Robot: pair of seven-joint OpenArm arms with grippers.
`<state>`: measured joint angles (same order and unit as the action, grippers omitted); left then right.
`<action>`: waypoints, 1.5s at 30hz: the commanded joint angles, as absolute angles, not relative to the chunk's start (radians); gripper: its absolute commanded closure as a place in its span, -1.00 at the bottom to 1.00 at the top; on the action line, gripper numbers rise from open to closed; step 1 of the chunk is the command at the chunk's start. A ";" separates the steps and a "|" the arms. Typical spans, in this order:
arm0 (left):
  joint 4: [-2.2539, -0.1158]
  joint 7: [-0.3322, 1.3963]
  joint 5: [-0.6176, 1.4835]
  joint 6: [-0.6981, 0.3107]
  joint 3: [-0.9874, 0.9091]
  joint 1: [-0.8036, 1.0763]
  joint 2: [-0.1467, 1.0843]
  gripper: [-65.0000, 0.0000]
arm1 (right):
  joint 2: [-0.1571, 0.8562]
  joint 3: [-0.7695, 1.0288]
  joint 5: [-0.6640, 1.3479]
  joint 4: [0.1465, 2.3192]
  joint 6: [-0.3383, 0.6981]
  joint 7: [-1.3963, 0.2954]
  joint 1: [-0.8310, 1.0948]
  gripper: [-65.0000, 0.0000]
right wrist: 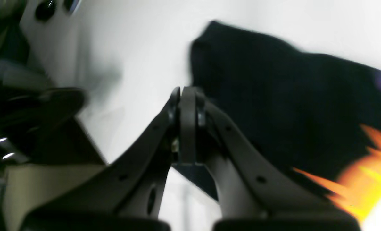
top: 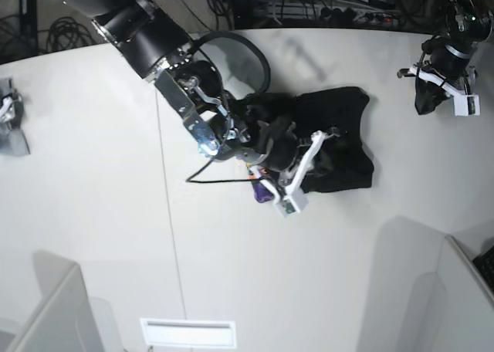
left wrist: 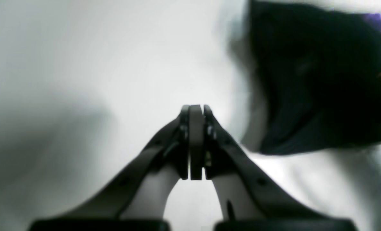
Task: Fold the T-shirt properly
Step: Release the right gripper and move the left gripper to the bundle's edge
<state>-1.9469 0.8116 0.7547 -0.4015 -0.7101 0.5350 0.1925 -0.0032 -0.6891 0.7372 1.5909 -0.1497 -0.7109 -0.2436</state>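
Only one T-shirt (top: 340,143) is present, a black bundle on the white table (top: 93,174) showing bits of orange and purple print. Two arms: the right gripper (right wrist: 187,93) hangs over the shirt, jaws pressed together, empty; the left gripper (left wrist: 195,110), likewise closed and empty, is well apart.

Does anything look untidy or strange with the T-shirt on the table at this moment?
Yes. The T-shirt is not a neat rectangle: it lies bunched and rumpled on the white table, with uneven edges, and orange and purple print peeks out at one edge. Both the right gripper and the left gripper are shut and hold no cloth.
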 commanded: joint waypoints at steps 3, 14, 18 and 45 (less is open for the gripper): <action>-1.940 0.794 0.900 -0.407 -0.720 0.512 0.216 1.00 | 0.044 -0.604 0.746 1.633 -0.143 -0.690 -0.216 1.00; -1.828 0.796 0.977 -0.406 -0.582 0.360 0.209 -0.78 | 0.140 -0.550 0.746 1.685 -0.140 -0.690 -0.134 1.00; -1.678 0.796 0.977 -0.401 -0.504 0.288 0.211 -0.78 | 0.154 -0.501 0.746 1.725 -0.142 -0.690 -0.094 1.00; -1.428 0.797 0.894 -0.286 -0.214 0.134 0.214 0.47 | 0.159 -0.085 0.746 1.888 -0.104 -0.685 0.154 1.00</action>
<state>-1.4181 0.7906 0.8932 -0.2878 -0.2123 0.1371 0.2043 0.1543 -0.0853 0.7330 1.8698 -0.1150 -0.7017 0.1661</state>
